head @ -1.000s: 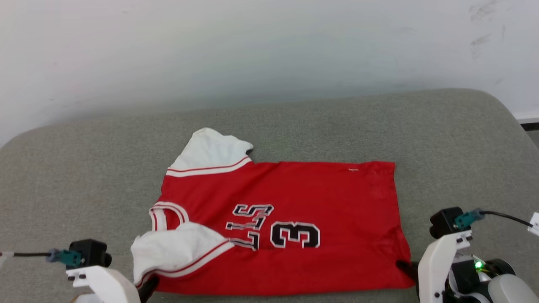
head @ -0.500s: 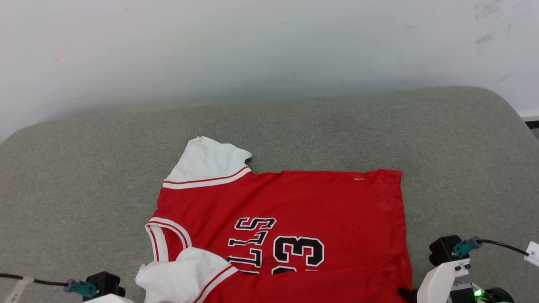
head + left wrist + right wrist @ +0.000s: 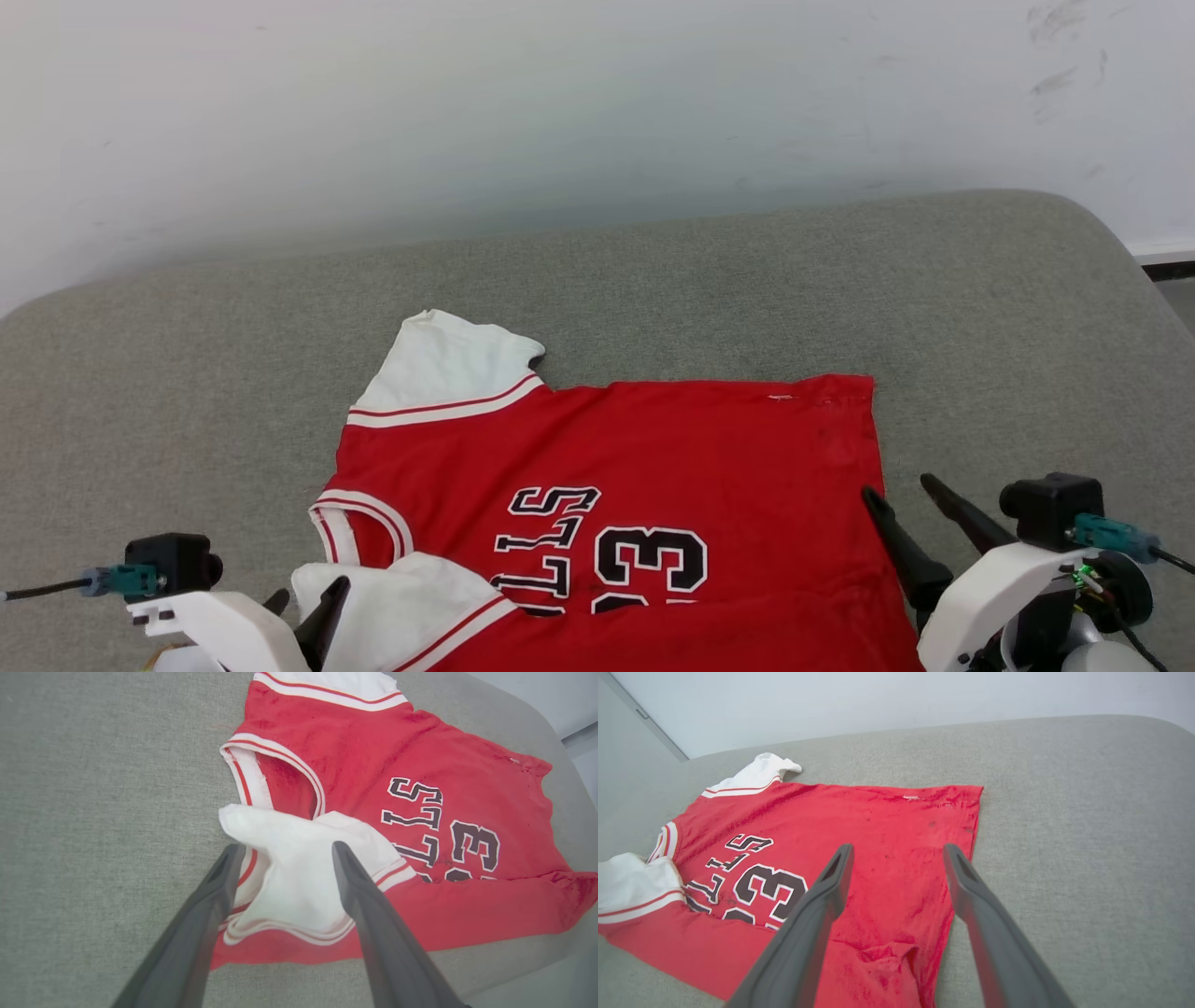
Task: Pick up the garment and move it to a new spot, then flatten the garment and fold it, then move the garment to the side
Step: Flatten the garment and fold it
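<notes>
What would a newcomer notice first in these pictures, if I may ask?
The red garment with white sleeves, spread on the grey cushion, near sleeve folded inward. Then the open left end effector over that sleeve and the open right end effector at the hem.

From the head we look forward and down across the grey cushion [image 3: 653, 271] to the pale wall [image 3: 560, 112] behind. Our left wrist camera sits close over the jersey's [image 3: 355, 765] collar end, looking along the left gripper [image 3: 286, 846]. Our right wrist camera looks low along the right gripper [image 3: 899, 847] from the hem end toward the wall. All three views share the jersey's lettered front
</notes>
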You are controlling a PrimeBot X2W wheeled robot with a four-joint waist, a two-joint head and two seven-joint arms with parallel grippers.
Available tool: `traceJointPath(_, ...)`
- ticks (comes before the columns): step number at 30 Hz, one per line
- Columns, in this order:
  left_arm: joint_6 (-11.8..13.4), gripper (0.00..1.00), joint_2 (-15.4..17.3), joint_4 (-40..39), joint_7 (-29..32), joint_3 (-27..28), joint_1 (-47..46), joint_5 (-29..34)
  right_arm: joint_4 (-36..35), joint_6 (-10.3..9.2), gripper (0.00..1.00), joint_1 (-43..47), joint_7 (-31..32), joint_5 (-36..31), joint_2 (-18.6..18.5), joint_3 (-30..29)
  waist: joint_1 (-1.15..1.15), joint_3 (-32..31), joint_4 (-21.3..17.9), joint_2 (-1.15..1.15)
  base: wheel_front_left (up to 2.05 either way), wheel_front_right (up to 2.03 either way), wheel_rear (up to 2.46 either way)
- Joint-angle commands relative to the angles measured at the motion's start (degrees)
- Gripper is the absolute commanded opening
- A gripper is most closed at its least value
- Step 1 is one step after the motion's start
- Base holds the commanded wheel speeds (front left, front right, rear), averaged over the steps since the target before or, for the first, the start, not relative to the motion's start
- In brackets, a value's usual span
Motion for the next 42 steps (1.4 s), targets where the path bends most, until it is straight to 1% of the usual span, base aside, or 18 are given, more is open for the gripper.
traceJointPath(1, 0.6, 1.00, 0.4, -0.8, -1.1, 0.1, -1.2, 1.5, -0.6, -0.02, 1.00, -0.8, -2.8, -1.4, 0.9, -1.1, 0.00, -0.1, -0.1, 0.00, 0.00, 0.00, 0.00)
traceJointPath(4, 1.5, 1.00, 0.7, -1.9, -3.4, 0.5, -3.0, 4.2, -1.9, -0.02, 1.00, -1.2, -6.5, -3.6, 2.3, -3.0, 0.00, 0.2, -0.2, 0.00, 0.00, 0.00, 0.00)
traceJointPath(7, 2.0, 1.00, 0.1, -3.1, -7.3, 1.3, -5.6, 7.1, -3.8, -0.02, 1.00, -1.7, -8.7, -5.6, 3.5, -4.9, 0.00, 1.5, -0.6, 0.00, 0.00, 0.00, 0.00)
traceJointPath(9, 2.1, 1.00, -0.3, -3.5, -9.9, 1.7, -7.6, 9.1, -5.3, -0.02, 1.00, -2.1, -9.1, -6.6, 4.3, -5.9, 0.00, 2.9, -1.1, 0.00, 0.00, 0.00, 0.00)
traceJointPath(13, 2.4, 1.00, -0.7, -4.1, -13.1, 2.7, -12.2, 12.0, -8.6, -0.02, 1.00, -4.5, -9.6, -8.0, 6.2, -7.2, 0.00, 7.5, -3.0, 0.00, 0.00, 0.00, 0.00)
traceJointPath(16, 2.2, 1.00, -0.5, -3.9, -14.5, 3.4, -16.5, 13.9, -10.4, -0.02, 1.00, -6.6, -10.0, -8.8, 7.2, -7.7, 0.00, 11.4, -4.2, 0.00, 0.00, 0.00, 0.00)
traceJointPath(18, 1.6, 1.00, -0.3, -3.1, -14.6, 3.7, -19.8, 14.7, -11.5, -0.02, 1.00, -7.8, -10.2, -9.3, 7.7, -8.0, 0.00, 13.7, -5.1, 0.00, 0.00, 0.00, 0.00)
traceJointPath(21, 0.4, 1.00, 0.5, -0.5, -13.1, 3.9, -25.0, 14.9, -12.6, -0.02, 1.00, -9.5, -10.6, -9.8, 8.4, -7.8, 0.00, 16.6, -6.5, 0.00, 0.00, 0.00, 0.00)
traceJointPath(24, -1.4, 1.00, 1.3, 2.7, -9.9, 3.9, -29.8, 13.7, -12.9, -0.02, 1.00, -10.8, -11.0, -10.1, 9.1, -7.5, 0.00, 18.9, -8.3, 0.00, 0.00, 0.00, 0.00)
traceJointPath(29, -5.8, 1.00, 4.0, 9.2, -0.5, 2.6, -37.6, 11.0, -12.2, -0.02, 1.00, -11.8, -11.9, -9.9, 10.2, -7.3, 0.00, 21.5, -10.9, 0.00, 0.00, 0.00, 0.00)
traceJointPath(31, -7.1, 1.00, 5.3, 11.9, 3.9, 2.0, -40.3, 10.0, -11.8, -0.02, 1.00, -12.0, -12.4, -9.7, 10.6, -7.0, 0.00, 22.3, -12.0, 0.00, 0.00, 0.00, 0.00)
traceJointPath(36, -8.5, 1.00, 8.3, 17.9, 15.8, 0.5, -45.2, 7.2, -10.3, -0.02, 1.00, -12.2, -13.7, -8.9, 11.3, -6.6, 0.00, 24.1, -14.6, 0.00, 0.00, 0.00, 0.00)
traceJointPath(40, -8.9, 1.00, 10.3, 21.1, 23.0, -0.3, -47.9, 5.9, -9.0, -0.02, 1.00, -12.4, -14.8, -8.1, 11.8, -6.0, 0.00, 25.8, -16.2, 0.00, 0.00, 0.00, 0.00)
traceJointPath(42, -8.9, 1.00, 11.9, 22.4, 26.4, -1.2, -48.8, 6.2, -8.1, -0.02, 1.00, -12.5, -15.2, -7.2, 11.9, -5.4, 0.00, 26.7, -16.9, 0.00, 0.00, 0.00, 0.00)
